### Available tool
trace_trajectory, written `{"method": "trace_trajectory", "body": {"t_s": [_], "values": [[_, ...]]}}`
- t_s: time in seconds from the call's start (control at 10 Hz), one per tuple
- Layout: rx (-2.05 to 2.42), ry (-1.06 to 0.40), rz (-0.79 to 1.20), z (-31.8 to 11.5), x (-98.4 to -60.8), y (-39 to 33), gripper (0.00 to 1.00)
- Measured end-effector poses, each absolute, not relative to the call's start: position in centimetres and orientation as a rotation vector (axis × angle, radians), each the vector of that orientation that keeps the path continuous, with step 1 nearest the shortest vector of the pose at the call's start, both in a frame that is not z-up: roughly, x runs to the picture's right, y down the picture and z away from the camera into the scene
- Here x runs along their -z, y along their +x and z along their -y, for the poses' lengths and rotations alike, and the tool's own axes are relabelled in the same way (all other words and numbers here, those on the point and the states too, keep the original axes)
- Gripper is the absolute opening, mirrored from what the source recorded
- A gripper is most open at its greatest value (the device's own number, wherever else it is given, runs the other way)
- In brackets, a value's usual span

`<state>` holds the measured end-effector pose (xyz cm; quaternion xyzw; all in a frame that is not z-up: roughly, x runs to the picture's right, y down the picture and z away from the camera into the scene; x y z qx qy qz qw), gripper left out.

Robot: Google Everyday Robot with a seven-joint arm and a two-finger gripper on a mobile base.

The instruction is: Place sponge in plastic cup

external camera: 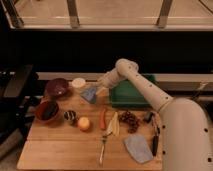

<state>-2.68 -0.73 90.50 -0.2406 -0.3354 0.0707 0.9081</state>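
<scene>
My gripper (101,87) hangs at the end of the white arm over the far middle of the wooden table (60,152). Right under it, touching or nearly touching, is a small bluish tapered shape (90,94), tilted, which looks like the plastic cup. The sponge does not show as a separate thing. It may be hidden at the gripper or merged with the bluish shape, and I cannot tell which.
A white lidded container (78,82) and a purple bowl (56,87) stand to the left. A green bin (131,92) is to the right. In front are a red-brown bowl (46,110), an orange fruit (83,123), a carrot (103,119), a banana (114,124), grapes (129,118) and a grey-blue pad (137,148).
</scene>
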Motion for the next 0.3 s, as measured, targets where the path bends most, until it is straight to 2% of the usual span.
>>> {"method": "trace_trajectory", "body": {"t_s": [0.3], "values": [[-0.145, -0.500, 0.712, 1.08, -90.28, -2.82, 0.79]]}}
